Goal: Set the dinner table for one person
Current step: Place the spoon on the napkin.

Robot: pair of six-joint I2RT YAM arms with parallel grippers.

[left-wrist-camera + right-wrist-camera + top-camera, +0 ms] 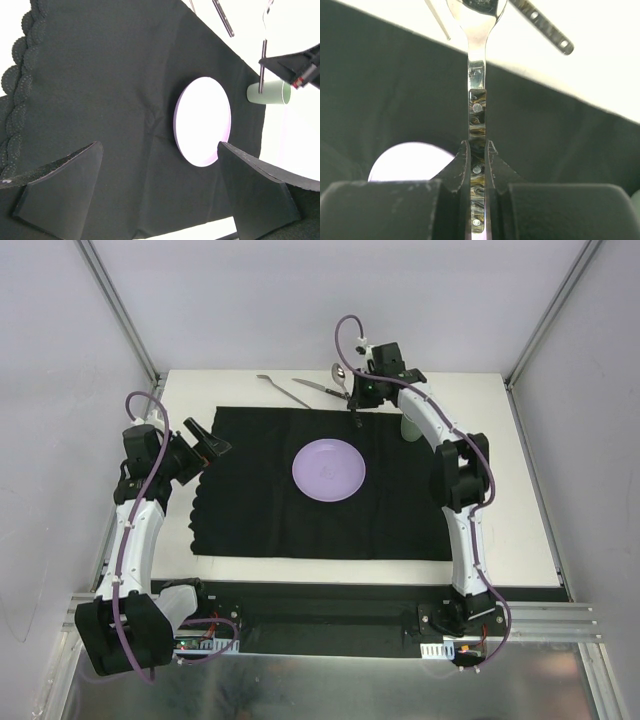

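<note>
The dinner table (520,500) is a white tabletop with a black cloth mat (250,490) on it. A purple plate (329,469) lies on the mat's middle. My right gripper (356,400) is over the mat's far edge, shut on the patterned handle of a spoon (476,75). In the right wrist view the jaws (477,147) clamp that handle, with the spoon's bowl pointing away. My left gripper (205,440) is open and empty over the mat's left edge. In the left wrist view its fingers (65,175) frame the plate (202,121).
A knife (322,388) and a fork (280,388) lie on the white top behind the mat. A pale green cup (269,93) stands upright at the mat's far right, partly hidden by the right arm in the top view. Grey frame rails edge the table.
</note>
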